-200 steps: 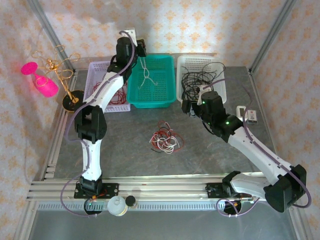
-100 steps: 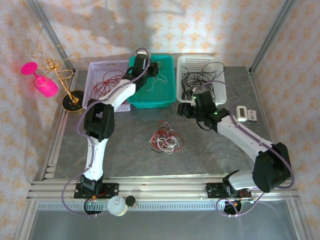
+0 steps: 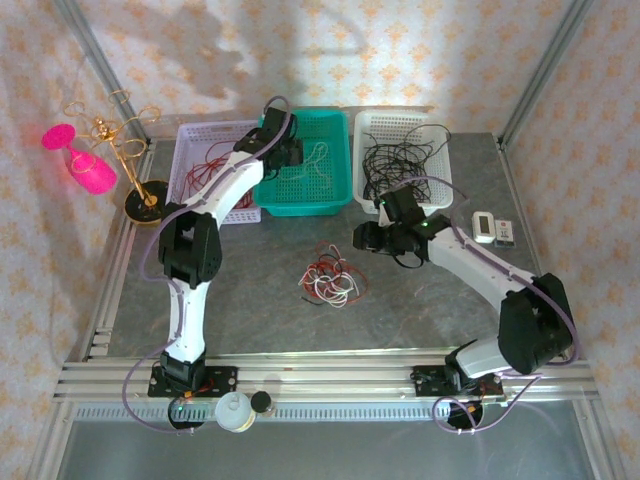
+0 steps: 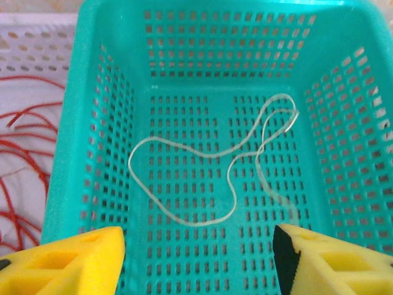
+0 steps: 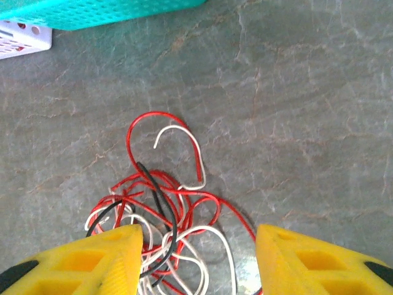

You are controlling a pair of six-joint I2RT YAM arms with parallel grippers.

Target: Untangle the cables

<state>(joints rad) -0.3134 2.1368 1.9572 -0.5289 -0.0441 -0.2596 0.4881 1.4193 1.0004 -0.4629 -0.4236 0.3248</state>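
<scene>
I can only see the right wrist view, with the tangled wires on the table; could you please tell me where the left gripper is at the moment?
Observer: The left gripper hangs open over the teal perforated plastic basket at the back of the table.
Operator: Thank you. Is there anything inside that basket?
Observer: One thin white cable lies loose on its floor, by itself.
Operator: Are there cables in any other basket?
Observer: Black cables lie in the white plastic basket just to the right of the teal one.
</scene>
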